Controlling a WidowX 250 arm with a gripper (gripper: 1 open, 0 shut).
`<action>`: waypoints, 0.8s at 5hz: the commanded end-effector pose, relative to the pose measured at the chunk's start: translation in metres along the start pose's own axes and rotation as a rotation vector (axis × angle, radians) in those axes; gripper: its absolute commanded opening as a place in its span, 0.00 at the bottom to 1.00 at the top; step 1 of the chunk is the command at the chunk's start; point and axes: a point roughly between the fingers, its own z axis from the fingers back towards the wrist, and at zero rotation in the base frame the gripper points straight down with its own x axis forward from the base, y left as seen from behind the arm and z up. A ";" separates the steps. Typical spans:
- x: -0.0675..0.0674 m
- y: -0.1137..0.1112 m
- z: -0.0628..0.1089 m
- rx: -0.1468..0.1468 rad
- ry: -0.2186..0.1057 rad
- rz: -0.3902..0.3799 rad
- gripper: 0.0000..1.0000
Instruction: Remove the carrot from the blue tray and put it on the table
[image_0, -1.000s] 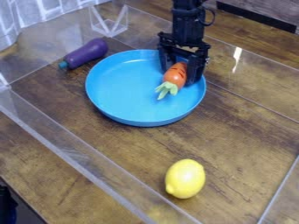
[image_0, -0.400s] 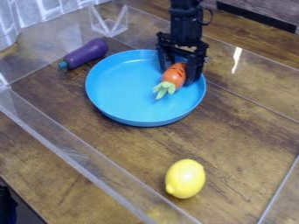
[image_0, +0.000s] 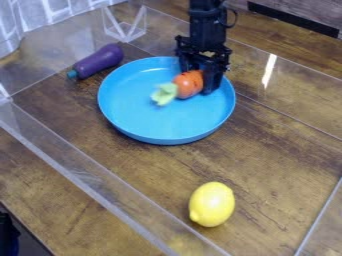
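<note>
Over the blue tray (image_0: 140, 118), the end effector (image_0: 203, 68) seems clamped on the carrot (image_0: 187, 84).

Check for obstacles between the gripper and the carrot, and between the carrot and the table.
Nothing visible separates the gripper from the carrot; they meet. Toward the table, the blue tray's floor stands in the way, with its low raised rim all around the carrot.

My arm (image_0: 207, 22) reaching down from top of view, tool (image_0: 197, 72) low, jaws closed on something.
</note>
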 end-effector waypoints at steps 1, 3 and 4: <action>-0.019 0.022 -0.007 0.001 0.024 0.022 0.00; -0.033 0.004 0.001 0.004 0.033 -0.015 0.00; -0.040 -0.005 0.007 0.009 0.032 -0.035 0.00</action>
